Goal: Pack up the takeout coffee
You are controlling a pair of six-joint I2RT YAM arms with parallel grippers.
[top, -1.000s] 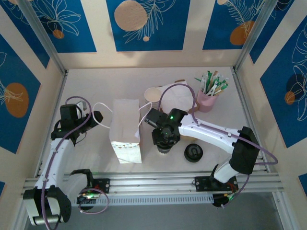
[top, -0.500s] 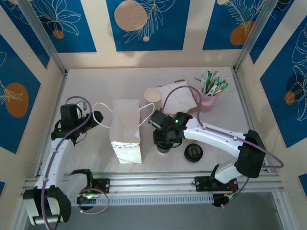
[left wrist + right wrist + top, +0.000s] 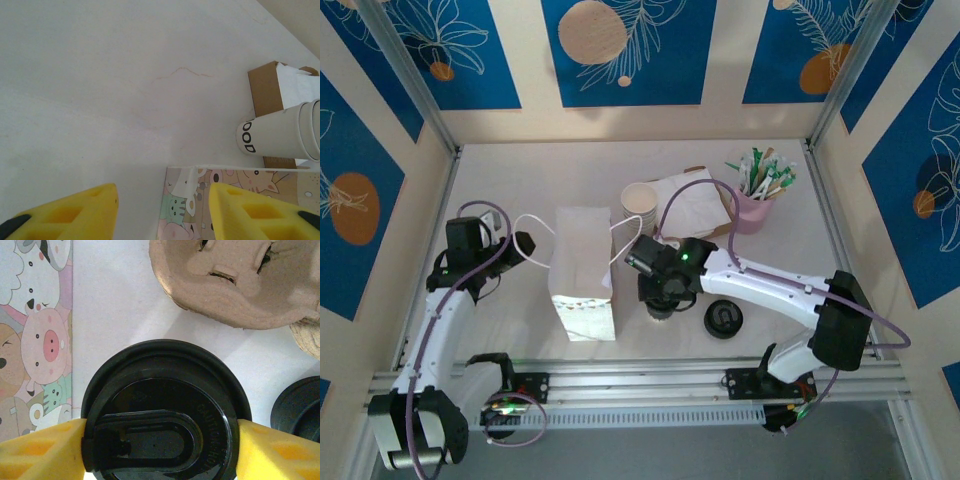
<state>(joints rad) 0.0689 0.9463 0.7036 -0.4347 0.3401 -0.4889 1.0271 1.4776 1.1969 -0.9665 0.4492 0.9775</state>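
Black plastic catches the eye first: the round lid of the takeout coffee (image 3: 159, 390) sits squarely between the yellow fingers (image 3: 45, 447) of the right claw (image 3: 162, 447). Each finger presses against the lid's rim, one on either side, so the claw is pinching the cup by its lid. From above, that claw hangs over the white worktop (image 3: 540, 170) just to the right of the paper bag (image 3: 582, 275). The coffee is under it, between the bag and a loose black lid (image 3: 723, 318) that lies flat just to its right. Whether the cup's foot rests on the worktop I cannot tell. The bag stands with its white handles looping out on both sides and cartoon animals printed along its side. Beyond the coffee, in the right wrist's view, a moulded brown pulp cup carrier (image 3: 235, 280) lies apart from it.

The left claw (image 3: 162, 200) hovers at the bag's left side with its two yellow fingers spread. Bare worktop and the bag's corner show between them, and nothing is pinched. Past the bag stands a stack of cream cups (image 3: 638, 198), with a brown box (image 3: 265, 85) holding white paper just behind it. A pink cup (image 3: 757, 208) full of sticks stands toward the far right corner.
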